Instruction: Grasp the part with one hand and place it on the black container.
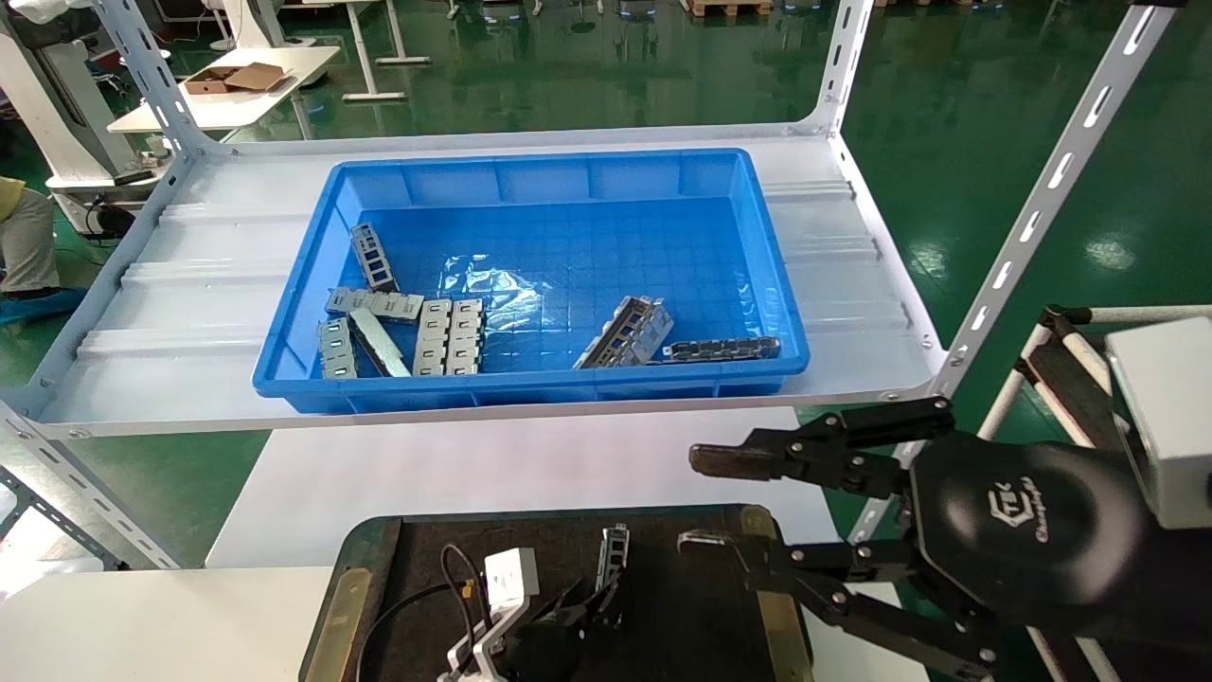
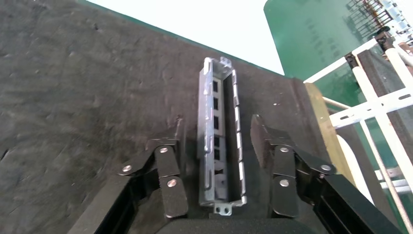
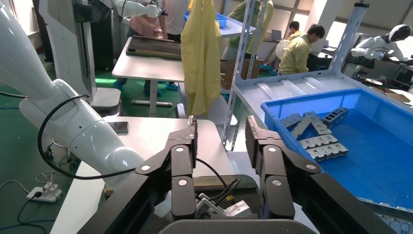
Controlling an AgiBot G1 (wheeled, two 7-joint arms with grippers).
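Note:
The part (image 1: 614, 552), a slim silver-grey channel with a row of rectangular cut-outs, lies flat on the rough mat of the black container (image 1: 530, 530). My left gripper (image 1: 589, 604) hovers low over it. In the left wrist view the part (image 2: 221, 131) runs lengthwise between the fingers of the left gripper (image 2: 216, 122), which is open, with a gap on each side between the pads and the metal. My right gripper (image 1: 691, 500) hangs open and empty over the container's right rim; its wrist view shows nothing between the fingers of the right gripper (image 3: 220, 122).
A deep blue bin (image 1: 530, 161) sits on the white shelf (image 1: 189, 313) beyond the container, holding several grey metal pieces (image 1: 450, 336) and a dark chain-like strip (image 1: 720, 349). Slotted shelf posts (image 1: 1042, 189) rise at the right. A black cable (image 1: 454, 578) trails over the mat.

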